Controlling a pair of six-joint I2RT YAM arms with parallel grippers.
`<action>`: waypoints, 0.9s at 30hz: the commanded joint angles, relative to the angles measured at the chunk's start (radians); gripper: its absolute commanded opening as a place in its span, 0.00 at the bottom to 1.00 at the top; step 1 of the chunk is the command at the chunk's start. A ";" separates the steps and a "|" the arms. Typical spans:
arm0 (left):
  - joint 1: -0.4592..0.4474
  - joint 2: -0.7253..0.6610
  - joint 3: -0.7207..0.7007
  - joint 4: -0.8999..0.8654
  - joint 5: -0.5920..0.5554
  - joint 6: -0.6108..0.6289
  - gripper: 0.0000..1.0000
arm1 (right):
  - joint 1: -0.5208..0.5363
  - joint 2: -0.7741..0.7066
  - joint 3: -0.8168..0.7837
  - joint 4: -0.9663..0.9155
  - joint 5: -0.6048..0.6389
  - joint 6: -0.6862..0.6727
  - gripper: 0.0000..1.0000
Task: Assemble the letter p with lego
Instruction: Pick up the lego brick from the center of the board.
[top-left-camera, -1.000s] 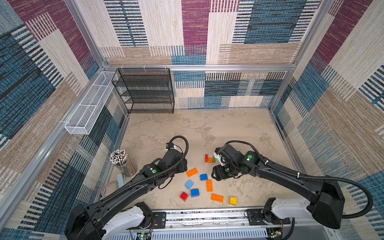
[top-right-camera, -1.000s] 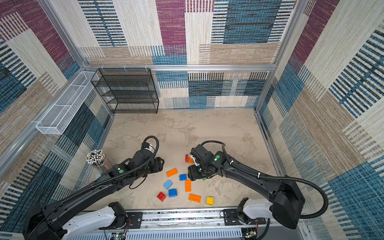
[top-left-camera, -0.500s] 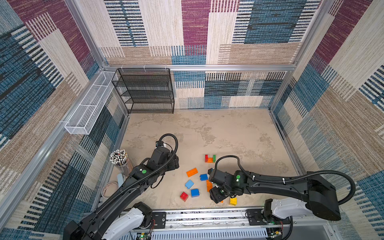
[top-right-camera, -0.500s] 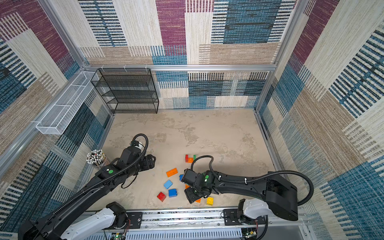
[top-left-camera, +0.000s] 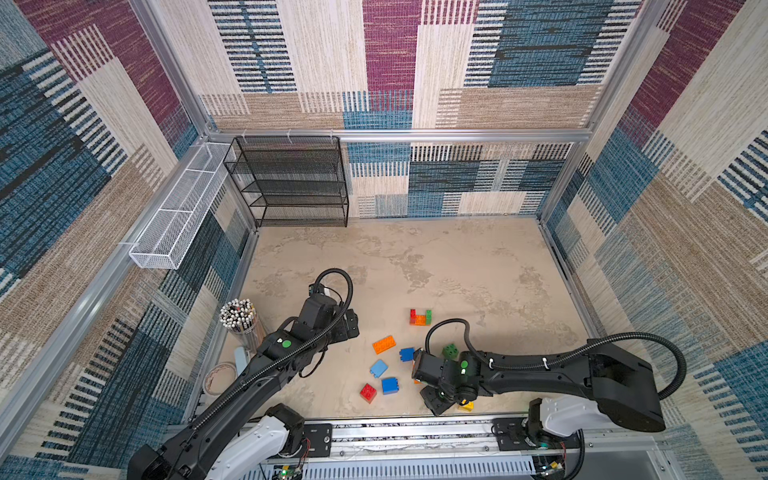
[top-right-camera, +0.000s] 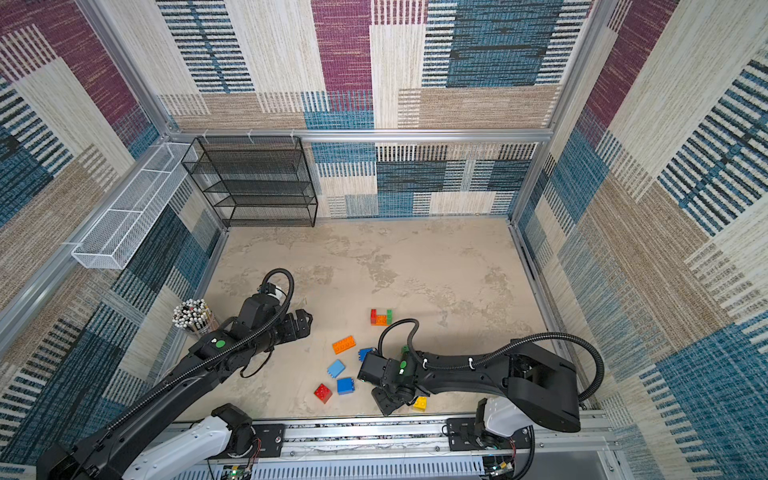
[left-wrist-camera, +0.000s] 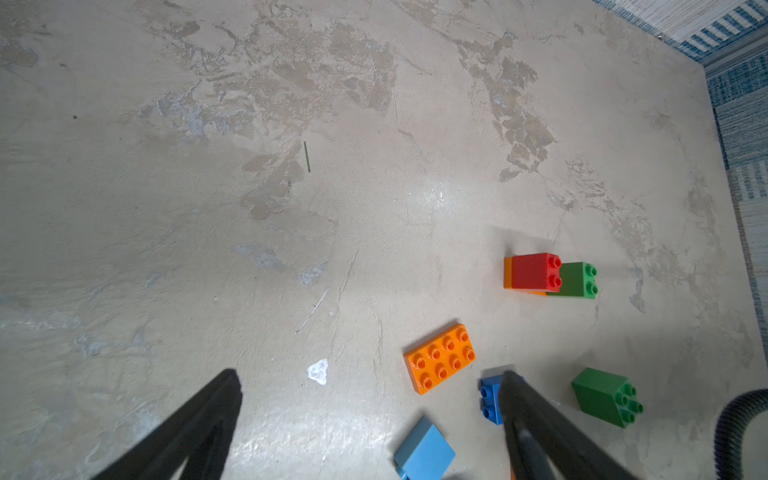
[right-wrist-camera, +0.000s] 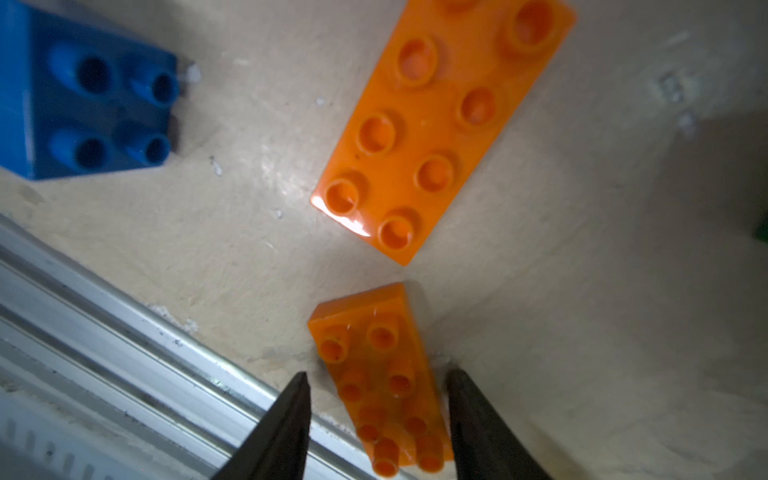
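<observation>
Surface: mottled beige, patchy darker stains; black mesh shelf rack at the far left corner, against the back wall; white wire basket fixed along the left wall, raised above the surface; cup of pens upright at the left edge; just nearer the front, a pale blue flat item, then a tape roll lying flat; walls in woven patchwork of blue, maroon, beige and tan; aluminium rail along the front; left wrist view: thin green streak and white fleck on the surface.
</observation>
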 joint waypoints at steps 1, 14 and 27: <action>0.004 0.002 -0.004 0.010 0.011 0.016 0.98 | 0.006 0.027 -0.008 -0.005 0.030 0.008 0.48; 0.025 0.040 -0.007 0.048 0.042 0.018 0.98 | 0.011 -0.153 0.049 0.000 0.117 -0.009 0.22; 0.143 0.094 0.015 0.098 0.224 0.057 0.99 | -0.242 -0.165 0.320 0.169 0.194 -0.707 0.20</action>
